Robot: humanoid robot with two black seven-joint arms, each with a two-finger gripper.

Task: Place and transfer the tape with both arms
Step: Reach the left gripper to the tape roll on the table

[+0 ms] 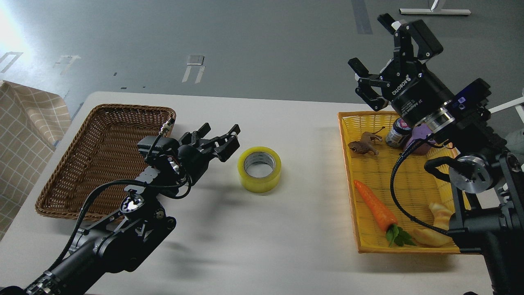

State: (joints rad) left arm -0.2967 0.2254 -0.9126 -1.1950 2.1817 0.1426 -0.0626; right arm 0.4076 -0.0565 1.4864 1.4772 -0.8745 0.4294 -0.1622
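Note:
The yellow tape roll [259, 169] lies flat on the white table [254, 241], its white core facing up. My left gripper [219, 137] is open and low over the table, just left of the tape and a short gap from it, its fingers pointing right. My right gripper [374, 45] is open and empty, held high above the far end of the yellow tray [349, 164], well right of the tape.
A brown wicker basket [102, 123] stands at the left behind my left arm. The yellow tray holds a toy animal [362, 146], a dark jar [396, 134], a purple object [417, 141], a carrot [374, 205] and a pale item [434, 229].

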